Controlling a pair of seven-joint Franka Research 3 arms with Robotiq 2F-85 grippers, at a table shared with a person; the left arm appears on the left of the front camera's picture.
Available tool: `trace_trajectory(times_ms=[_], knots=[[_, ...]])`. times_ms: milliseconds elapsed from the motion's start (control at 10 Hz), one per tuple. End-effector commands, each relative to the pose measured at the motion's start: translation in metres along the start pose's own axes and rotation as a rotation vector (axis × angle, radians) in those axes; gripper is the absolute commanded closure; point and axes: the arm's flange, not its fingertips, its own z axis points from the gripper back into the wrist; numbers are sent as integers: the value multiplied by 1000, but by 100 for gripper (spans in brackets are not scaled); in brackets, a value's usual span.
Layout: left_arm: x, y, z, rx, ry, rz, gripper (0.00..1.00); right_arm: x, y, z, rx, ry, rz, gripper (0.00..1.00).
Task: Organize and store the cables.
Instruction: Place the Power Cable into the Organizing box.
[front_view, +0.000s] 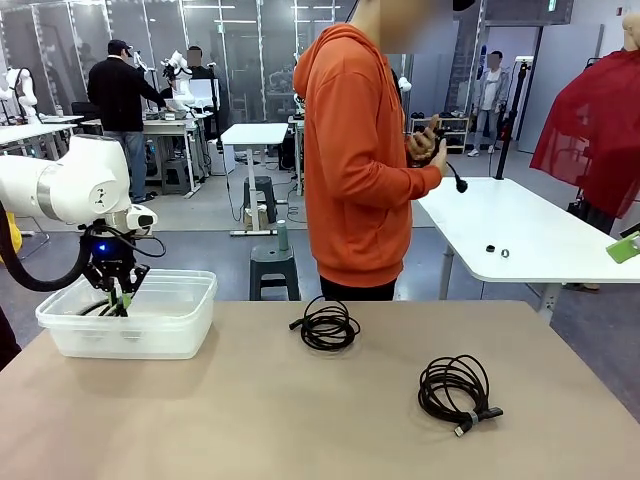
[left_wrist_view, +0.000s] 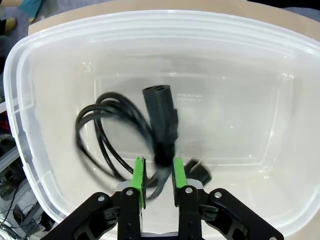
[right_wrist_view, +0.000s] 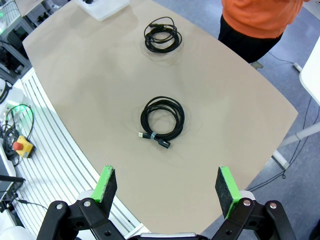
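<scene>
At frame left, the left gripper (left_wrist_view: 158, 161) is hanging inside the clear bin (left_wrist_view: 165, 20), jaws slightly apart astride a cable (left_wrist_view: 160, 107), seemingly to store it. The right gripper (right_wrist_view: 165, 172), jaws wide, is hovering high to the side of the near coil (right_wrist_view: 162, 122) and far coil (right_wrist_view: 161, 35) on the bench (right_wrist_view: 90, 80).

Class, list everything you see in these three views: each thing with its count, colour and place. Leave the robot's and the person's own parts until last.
table: one, tan, foreground
bin: one, clear plastic, table's left end
binned cable: one, black, inside the bin
middle cable: one, black, coiled, table centre
right cable: one, black, coiled, toward the robot's right
cord: one, black, held up at the far side
white table: one, behind, right
left gripper: black, green pads, down in the bin, pads either side of the binned cable
right gripper: black, green pads, open, above the table
hands: two, holding the cord, orange sleeves
</scene>
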Motion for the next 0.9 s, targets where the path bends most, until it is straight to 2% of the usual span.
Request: trace_trajectory(times_ms=[0, 100, 200, 300, 400, 500, 600, 700, 800], knots=[[-1, 3, 3, -12, 14, 35, 59, -1, 0, 1, 10, -8, 12, 0], [-1, 3, 4, -13, 9, 34, 55, -1, 0, 1, 10, -8, 12, 0], [-2, 3, 6, -16, 5, 34, 44, -1, 0, 1, 10, -8, 12, 0], [-3, 3, 7, -18, 2, 35, 40, -1, 0, 1, 10, -8, 12, 0], [-4, 4, 8, -20, -1, 36, 29, -1, 0, 1, 10, -8, 12, 0], [-5, 4, 9, -24, -4, 38, 25, -1, 0, 1, 10, -8, 12, 0], [-5, 4, 9, -30, -7, 45, 14, -1, 0, 1, 10, -8, 12, 0], [-7, 5, 10, -41, -16, 51, 10, -1, 0, 1, 10, -8, 12, 0], [-10, 6, 11, -60, -22, 49, 17, -1, 0, 1, 10, -8, 12, 0]])
